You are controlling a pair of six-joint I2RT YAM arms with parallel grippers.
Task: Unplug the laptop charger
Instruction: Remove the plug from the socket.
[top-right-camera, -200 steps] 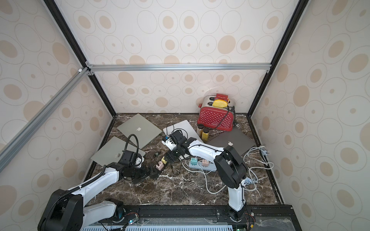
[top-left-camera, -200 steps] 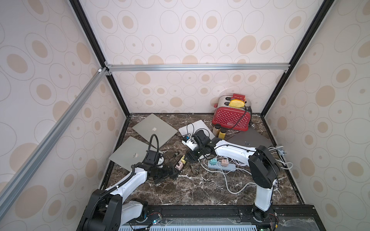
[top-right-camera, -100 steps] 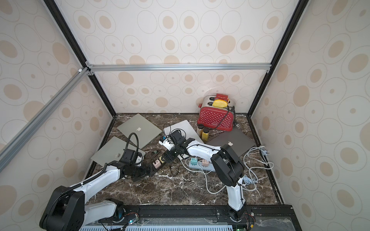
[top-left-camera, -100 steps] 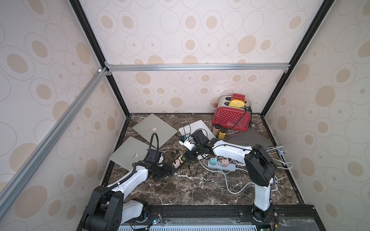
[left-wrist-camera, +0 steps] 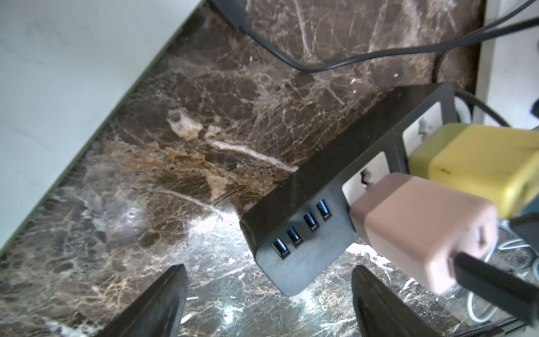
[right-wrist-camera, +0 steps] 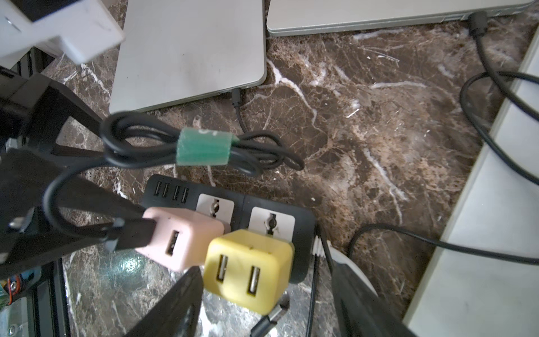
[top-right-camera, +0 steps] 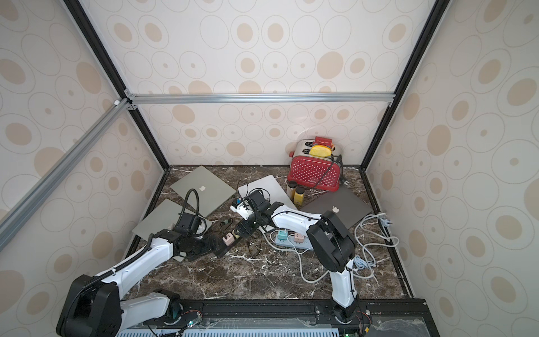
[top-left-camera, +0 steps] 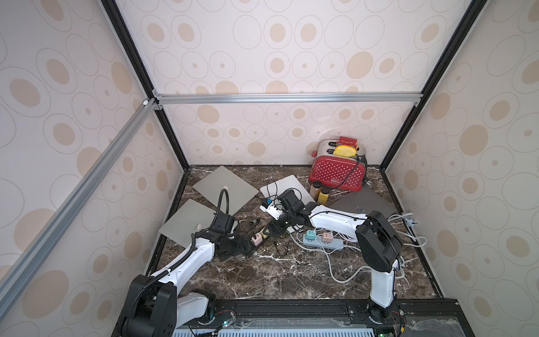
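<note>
We judged the pink charger (right-wrist-camera: 180,239), the one carrying a black cable (right-wrist-camera: 134,230), to be a light, rigid, smooth cube. It looked best pinched on two opposite flat sides and pulled straight out. It sat plugged into the black power strip (left-wrist-camera: 320,181). In a top view the yellow charger (top-left-camera: 266,232) was at its 2 o'clock. The right gripper (right-wrist-camera: 265,268) stood open astride the yellow one. The left gripper (left-wrist-camera: 268,271) gaped at the strip's USB end.
</note>
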